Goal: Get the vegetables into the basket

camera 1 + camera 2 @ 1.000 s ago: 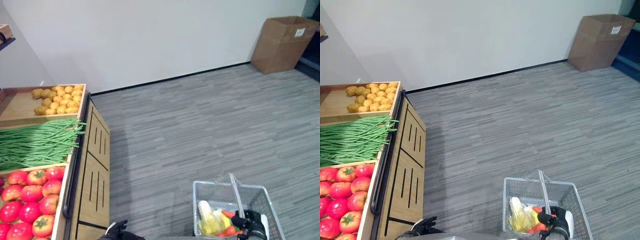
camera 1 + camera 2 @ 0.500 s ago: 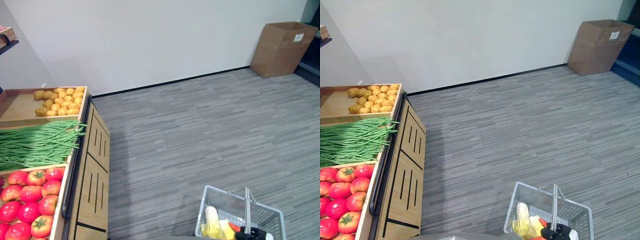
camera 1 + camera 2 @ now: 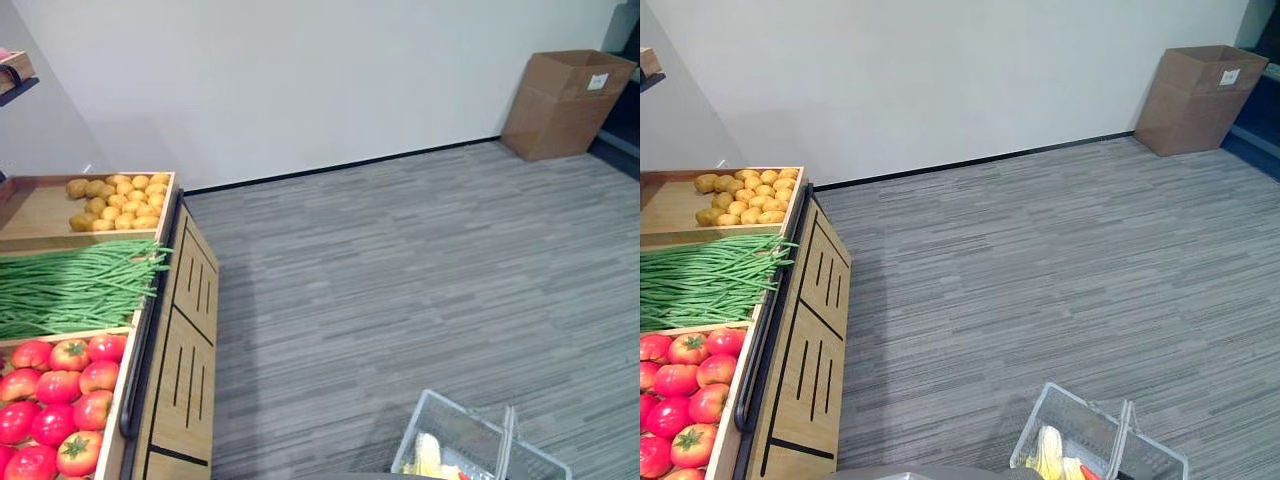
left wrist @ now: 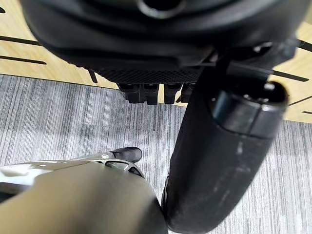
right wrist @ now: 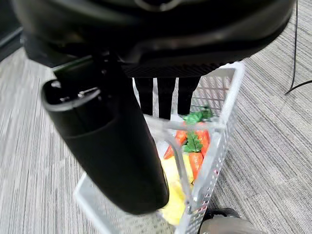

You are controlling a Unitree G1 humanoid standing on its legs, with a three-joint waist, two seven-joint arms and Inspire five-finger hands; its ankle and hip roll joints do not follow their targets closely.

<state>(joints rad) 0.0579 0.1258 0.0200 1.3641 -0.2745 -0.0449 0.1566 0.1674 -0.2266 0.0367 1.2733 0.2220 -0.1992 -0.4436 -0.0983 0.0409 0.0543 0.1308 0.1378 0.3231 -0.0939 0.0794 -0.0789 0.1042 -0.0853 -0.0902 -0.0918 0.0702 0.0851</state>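
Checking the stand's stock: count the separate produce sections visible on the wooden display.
3: potatoes at the far end, green beans in the middle, tomatoes nearest. The wooden display runs past the picture's edge, so more may be hidden.

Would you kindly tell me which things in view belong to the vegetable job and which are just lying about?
Job:
- wire basket, its handle being let go by the right robot hand
- carrots inside it
- display stand with potatoes, green beans, tomatoes

Lying about:
- cardboard box

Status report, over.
Right robot hand letting go of basket handle. Left robot hand idle, fingers straight. Carrots in basket. Nothing blocking.
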